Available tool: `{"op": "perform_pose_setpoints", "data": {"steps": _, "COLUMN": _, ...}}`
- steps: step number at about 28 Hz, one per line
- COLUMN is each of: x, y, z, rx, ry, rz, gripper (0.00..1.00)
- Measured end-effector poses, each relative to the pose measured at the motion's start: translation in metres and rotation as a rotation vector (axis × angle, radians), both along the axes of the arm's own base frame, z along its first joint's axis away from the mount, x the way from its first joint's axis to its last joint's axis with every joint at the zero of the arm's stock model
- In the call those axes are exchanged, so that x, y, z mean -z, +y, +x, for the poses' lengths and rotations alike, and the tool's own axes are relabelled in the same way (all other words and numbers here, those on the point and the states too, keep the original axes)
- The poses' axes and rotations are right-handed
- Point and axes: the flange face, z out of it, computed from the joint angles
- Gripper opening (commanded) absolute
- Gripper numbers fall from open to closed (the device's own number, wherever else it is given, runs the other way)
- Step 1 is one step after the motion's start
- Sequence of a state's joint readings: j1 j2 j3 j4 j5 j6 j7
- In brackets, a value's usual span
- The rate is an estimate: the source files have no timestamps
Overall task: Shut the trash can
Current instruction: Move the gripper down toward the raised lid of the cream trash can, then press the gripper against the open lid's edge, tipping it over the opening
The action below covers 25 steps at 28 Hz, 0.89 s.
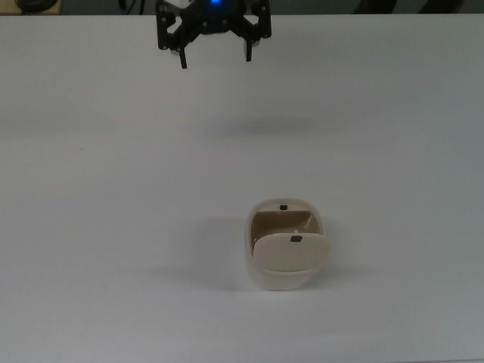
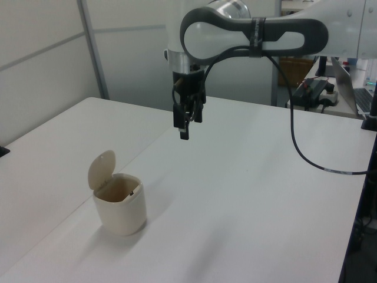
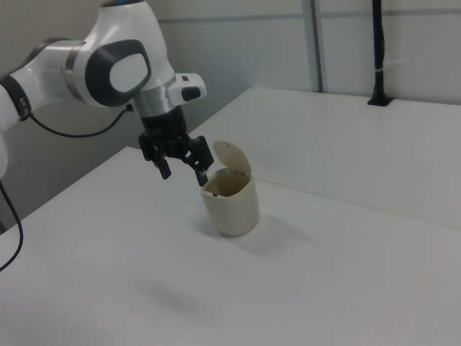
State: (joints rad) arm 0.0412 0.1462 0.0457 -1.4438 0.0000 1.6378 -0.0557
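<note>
The white table [image 1: 98,227] fills the top view and carries one object. The white and grey Panda arm [image 2: 253,32] extends over it, entering the left view from 2 o'clock, with a black cable [image 2: 300,147] hanging from it toward the table's 3 o'clock edge. The trash can [image 1: 283,246] stands upright on the table at roughly 5 o'clock from the top view's centre. Its oval lid [image 2: 101,169] is raised on its hinge and stands nearly upright, leaving the opening exposed; a small black latch mark [image 1: 296,239] shows on the lid. The gripper [image 1: 215,59] hangs above the table at 12 o'clock in the top view, well apart from the trash can. Its two black fingers [image 1: 182,60] are spread wide and hold nothing.
</note>
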Motion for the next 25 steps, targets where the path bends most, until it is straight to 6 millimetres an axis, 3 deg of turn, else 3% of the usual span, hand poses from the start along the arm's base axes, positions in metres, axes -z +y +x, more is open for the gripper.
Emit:
{"op": "perform_pose_setpoints", "data": {"steps": 8, "x": 0.018, "y": 0.020, "z": 0.041, "rx": 0.090, "ry": -0.177, "rz": 0.068, "gripper": 1.00}}
{"op": "perform_pose_setpoints", "data": {"steps": 14, "x": 0.046, "y": 0.026, "z": 0.072, "rx": 0.161, "ry": -0.288, "rz": 0.058, "gripper": 0.90}}
{"op": "perform_pose_setpoints", "data": {"steps": 19, "x": 0.057, "y": 0.046, "z": 0.090, "rx": 0.218, "ry": -0.407, "rz": 0.025, "gripper": 0.70}}
{"op": "perform_pose_setpoints", "data": {"steps": 24, "x": 0.058, "y": 0.077, "z": 0.096, "rx": 0.231, "ry": -0.499, "rz": -0.009, "gripper": 0.21}}
{"op": "perform_pose_setpoints", "data": {"steps": 25, "x": 0.057, "y": 0.086, "z": 0.095, "rx": 0.234, "ry": -0.513, "rz": -0.016, "gripper": 0.16}}
